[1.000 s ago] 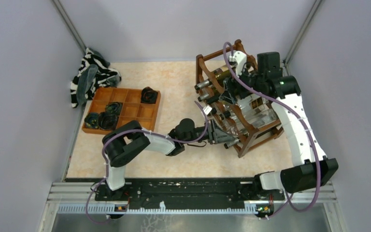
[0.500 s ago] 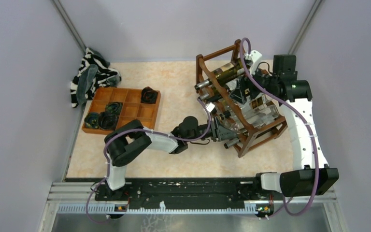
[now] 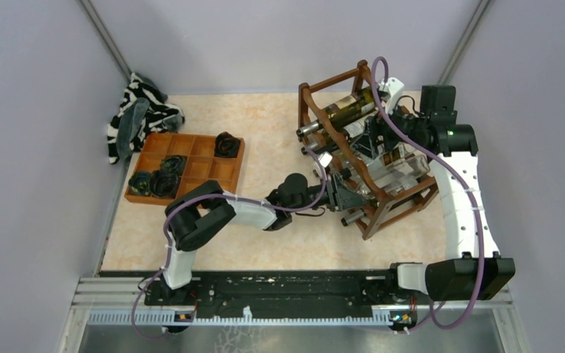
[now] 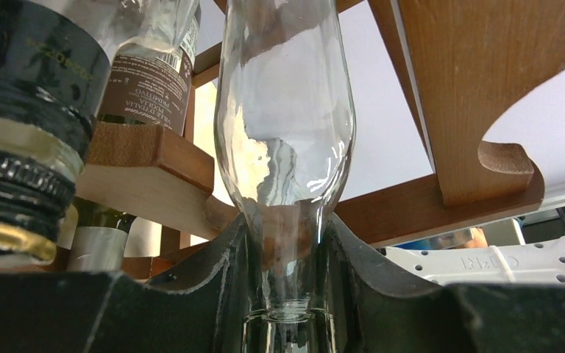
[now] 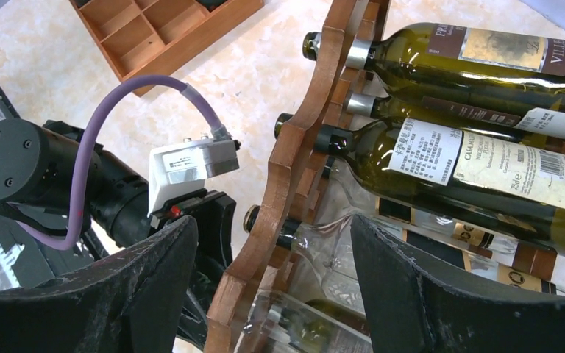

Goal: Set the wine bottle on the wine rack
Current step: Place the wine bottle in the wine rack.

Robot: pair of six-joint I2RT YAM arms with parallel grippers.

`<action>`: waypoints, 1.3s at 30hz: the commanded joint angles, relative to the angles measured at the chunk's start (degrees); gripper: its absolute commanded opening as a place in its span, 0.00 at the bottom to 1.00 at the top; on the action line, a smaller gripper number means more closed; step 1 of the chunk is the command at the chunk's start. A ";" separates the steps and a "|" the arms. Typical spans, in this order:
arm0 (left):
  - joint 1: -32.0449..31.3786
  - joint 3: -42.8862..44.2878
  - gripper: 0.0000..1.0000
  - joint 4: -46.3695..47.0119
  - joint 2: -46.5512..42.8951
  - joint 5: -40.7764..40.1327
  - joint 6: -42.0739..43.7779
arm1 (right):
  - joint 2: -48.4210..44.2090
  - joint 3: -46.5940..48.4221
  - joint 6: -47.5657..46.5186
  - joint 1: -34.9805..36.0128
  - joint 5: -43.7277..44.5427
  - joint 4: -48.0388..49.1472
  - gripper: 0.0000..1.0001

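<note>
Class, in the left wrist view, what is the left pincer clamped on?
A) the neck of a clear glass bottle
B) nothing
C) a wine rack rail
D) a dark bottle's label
A: the left pincer grips the neck of the clear glass bottle, beside the wine rack.
</note>
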 commanded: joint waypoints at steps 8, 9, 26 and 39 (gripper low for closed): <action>-0.38 7.21 0.00 0.51 1.22 -0.96 4.94 | -2.61 -0.63 0.56 -0.40 -1.81 2.20 0.75; -0.39 7.58 0.00 0.26 1.41 -1.05 5.21 | -2.64 -0.65 0.58 -0.40 -1.83 2.22 0.75; -1.34 12.42 0.00 -6.83 3.75 -2.53 12.33 | -2.85 -1.27 0.73 -2.25 -2.13 2.42 0.75; -2.50 13.48 0.21 -14.35 3.16 -7.59 20.23 | -3.31 -1.75 0.82 -2.40 -2.88 2.49 0.75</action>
